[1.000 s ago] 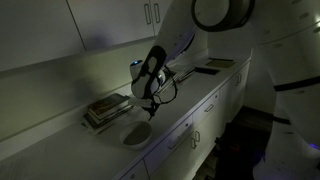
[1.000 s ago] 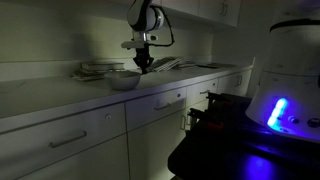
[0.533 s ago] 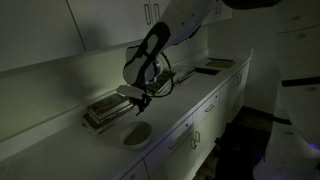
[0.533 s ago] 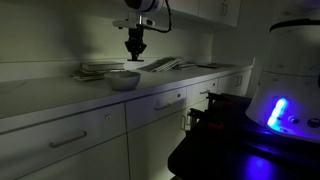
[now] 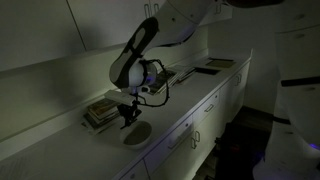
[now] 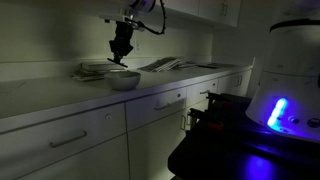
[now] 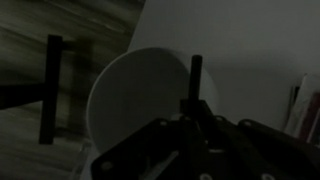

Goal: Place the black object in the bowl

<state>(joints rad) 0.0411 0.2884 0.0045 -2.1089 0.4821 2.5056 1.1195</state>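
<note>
The scene is very dark. The pale grey bowl [image 5: 137,132] sits on the white counter, and it also shows in the other exterior view [image 6: 124,80] and in the wrist view [image 7: 135,100]. My gripper [image 5: 125,119] [image 6: 120,56] hangs a little above the bowl, by its rim on the side of the book stack. In the wrist view the gripper [image 7: 193,125] is shut on the black object [image 7: 195,85], a slim dark stick that pokes out from the jaws over the bowl's edge.
A flat stack of book-like items [image 5: 103,110] [image 6: 95,70] lies right behind the bowl. Flat papers or trays [image 5: 215,65] [image 6: 165,64] lie further along the counter. Wall cabinets hang above. A machine with a blue light [image 6: 280,110] stands off the counter.
The gripper, with the stick in it, has swung along the counter toward the book stack and now hangs by the bowl's rim on that side. The bowl has not moved.
</note>
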